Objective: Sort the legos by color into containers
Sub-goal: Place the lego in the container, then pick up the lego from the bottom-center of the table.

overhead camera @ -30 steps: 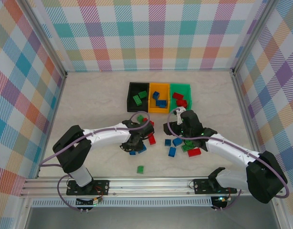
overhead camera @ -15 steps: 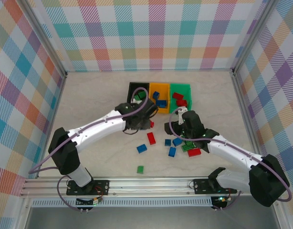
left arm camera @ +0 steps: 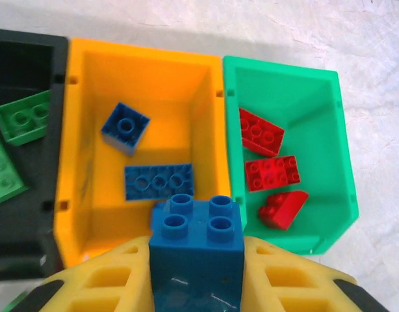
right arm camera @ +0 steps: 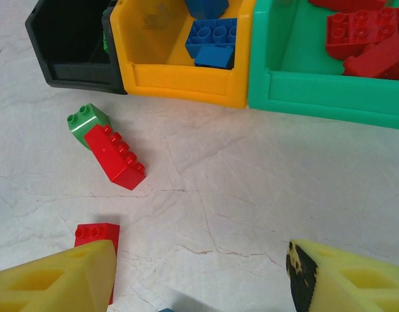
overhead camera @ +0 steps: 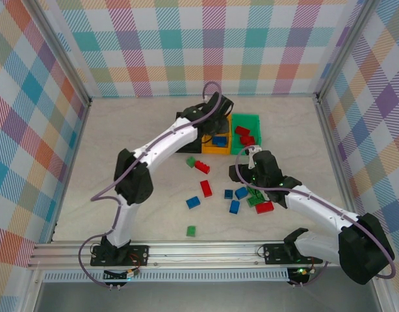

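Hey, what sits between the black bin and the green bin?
The orange bin, with three blue bricks lying in it, as the left wrist view shows.

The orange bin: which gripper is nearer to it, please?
Left. The left gripper hovers over the orange bin with a blue brick; the right gripper hangs short of it.

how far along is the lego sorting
Done: green bricks lie in the black bin, blue bricks in the orange bin, red bricks in the green bin. In hand: the left gripper holds a blue brick over the orange bin; the right gripper is open above the table. Still to do: about ten loose bricks, red, blue and green.
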